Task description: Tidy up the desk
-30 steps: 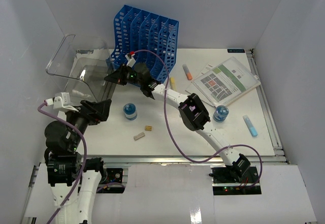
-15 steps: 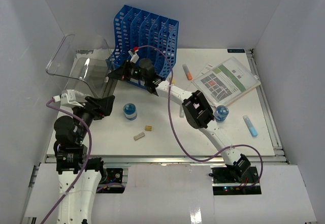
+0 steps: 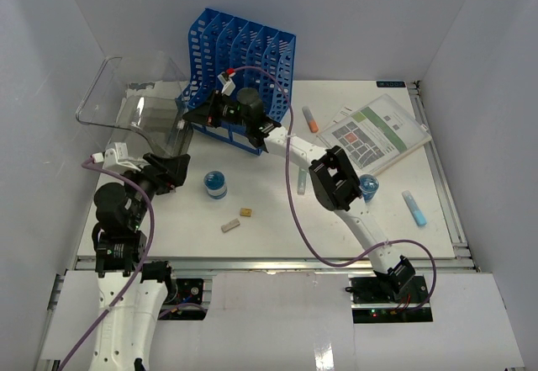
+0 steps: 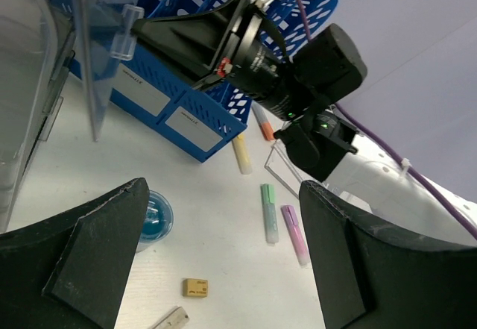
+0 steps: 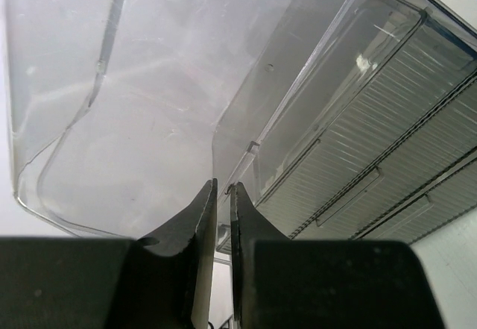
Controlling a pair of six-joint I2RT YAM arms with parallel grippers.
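Observation:
The white desk (image 3: 277,224) holds scattered stationery. My right gripper (image 3: 187,119) reaches to the far left and is shut on the thin wall of a clear plastic bin (image 3: 134,119), which stands beside the blue file rack (image 3: 244,51). In the right wrist view the jaws (image 5: 222,187) pinch the bin's clear edge (image 5: 246,150). My left gripper (image 3: 174,172) is open and empty, hovering just in front of the bin. Its wrist view (image 4: 223,195) looks over the desk (image 4: 223,262), my right gripper (image 4: 149,29) and the bin wall (image 4: 89,53).
A blue jar (image 3: 216,185) and two small erasers (image 3: 245,212) lie mid-left. A second blue jar (image 3: 366,188), a booklet (image 3: 378,133) and a blue highlighter (image 3: 414,208) lie at the right. Orange (image 3: 310,119), yellow (image 3: 284,135) and green (image 3: 301,182) highlighters lie near the rack.
My right wrist has swung farther back toward the rack, and the clear bin has shifted a little with it. My left arm has drawn in and its gripper moved slightly back.

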